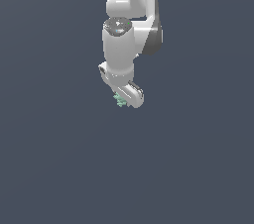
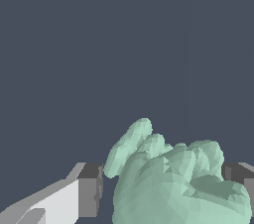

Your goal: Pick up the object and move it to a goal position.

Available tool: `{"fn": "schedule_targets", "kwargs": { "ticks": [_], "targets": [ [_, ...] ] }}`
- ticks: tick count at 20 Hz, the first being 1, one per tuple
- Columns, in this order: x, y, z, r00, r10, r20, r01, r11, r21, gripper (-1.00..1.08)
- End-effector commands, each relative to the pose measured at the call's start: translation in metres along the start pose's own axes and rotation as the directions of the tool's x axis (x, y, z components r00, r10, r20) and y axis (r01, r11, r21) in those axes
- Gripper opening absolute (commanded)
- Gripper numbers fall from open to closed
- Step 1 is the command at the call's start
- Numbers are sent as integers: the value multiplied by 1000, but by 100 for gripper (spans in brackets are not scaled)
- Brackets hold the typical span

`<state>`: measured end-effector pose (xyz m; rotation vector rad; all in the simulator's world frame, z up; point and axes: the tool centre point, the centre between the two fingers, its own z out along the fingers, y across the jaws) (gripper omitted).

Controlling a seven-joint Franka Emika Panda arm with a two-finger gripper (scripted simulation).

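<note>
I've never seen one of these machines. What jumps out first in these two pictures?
First, the white robot arm, reaching down from the top of the exterior view against a plain dark grey backdrop. Next, the tiny mint-green lumpy blob at its tool. In the wrist view that same blob looms large between two dark grey fingertips, though whether they touch it is unclear.

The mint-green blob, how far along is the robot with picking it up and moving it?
Done: the gripper has reached the mint-green blob, which sits between its fingers. In hand: the grasp; contact is unclear, with a gap visible at one finger. Left: carrying it to the goal, which no view shows.
</note>
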<state>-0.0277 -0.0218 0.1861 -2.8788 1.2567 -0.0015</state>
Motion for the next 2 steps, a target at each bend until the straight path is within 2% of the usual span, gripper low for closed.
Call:
{"fn": "schedule_targets", "kwargs": {
  "ticks": [1,2],
  "targets": [
    [0,0,1,1000,0,1,0,1000,-1,-100],
    [0,0,1,1000,0,1,0,1000,-1,-100]
  ]
}}
